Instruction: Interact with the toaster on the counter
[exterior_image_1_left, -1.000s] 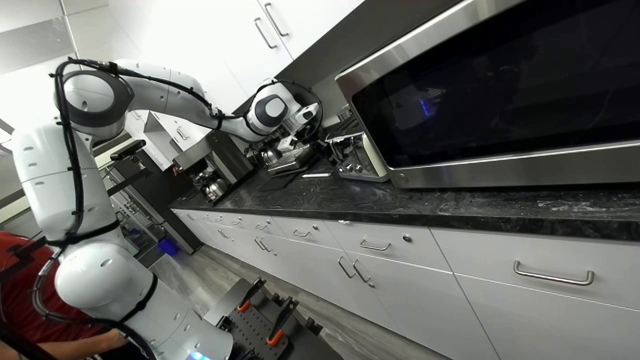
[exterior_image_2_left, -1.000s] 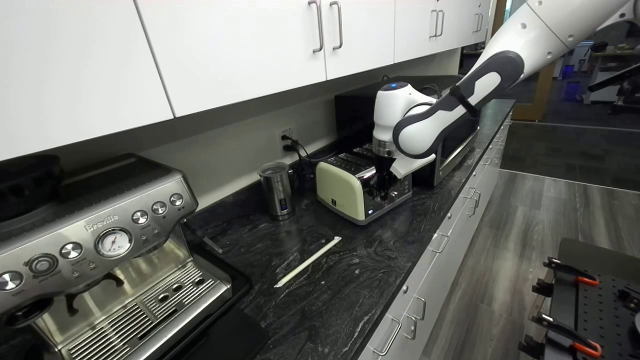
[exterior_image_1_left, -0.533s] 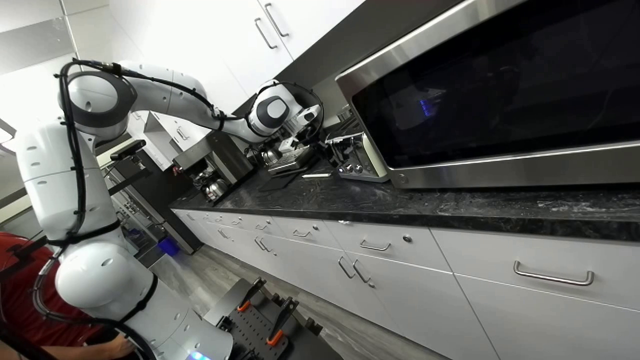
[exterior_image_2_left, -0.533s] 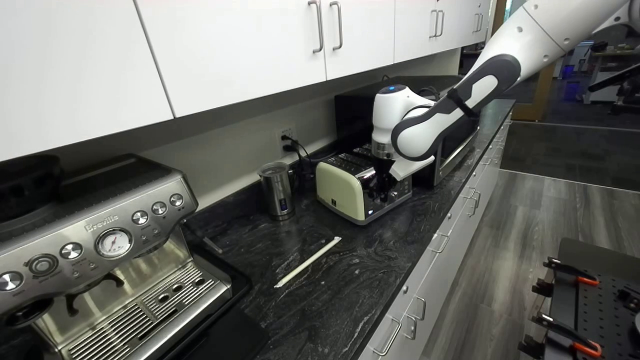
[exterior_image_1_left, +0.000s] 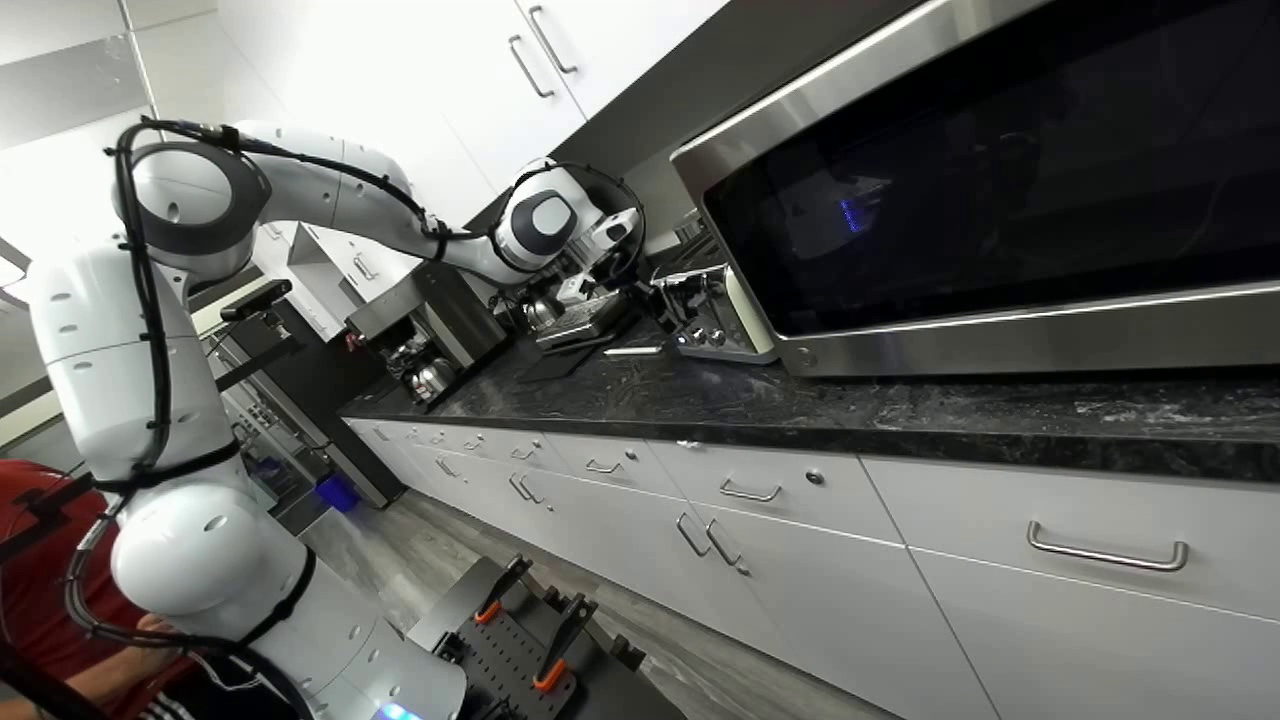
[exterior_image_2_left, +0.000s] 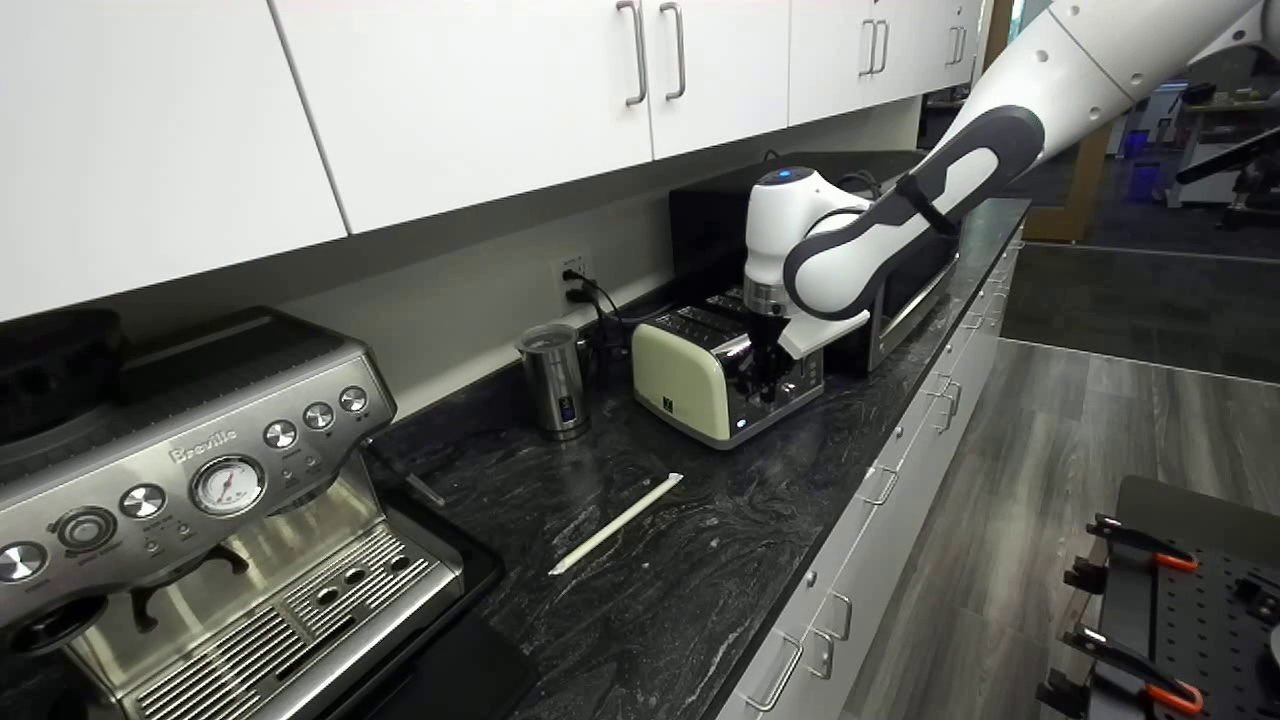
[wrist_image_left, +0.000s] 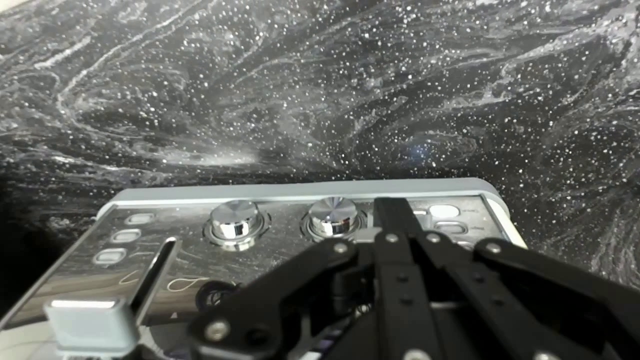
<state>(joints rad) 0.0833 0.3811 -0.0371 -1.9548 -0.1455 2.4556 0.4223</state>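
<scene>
A Robotiq gripper (wrist_image_left: 397, 215), clenched on nothing visible, is held before the cream-sided toaster (exterior_image_2_left: 695, 385) on the stone countertop (exterior_image_2_left: 730, 530), presumably for pressing at its control panel (wrist_image_left: 286, 220)

White arm (exterior_image_1_left: 195, 400) – charcoal trim (exterior_image_2_left: 1022, 132), black cable (exterior_image_1_left: 151, 335) – and black pincer (wrist_image_left: 398, 219) with silver screws (wrist_image_left: 218, 330).

Left of the fingers (exterior_image_2_left: 768, 386) we see, in an exterior view, a metal jug (exterior_image_2_left: 554, 385), a pale stick (exterior_image_2_left: 616, 525) and, farthest, an espresso machine (exterior_image_2_left: 228, 487); above the fingers, upper cabinets (exterior_image_2_left: 500, 100); beyond, a microwave (exterior_image_2_left: 906, 300).
</scene>
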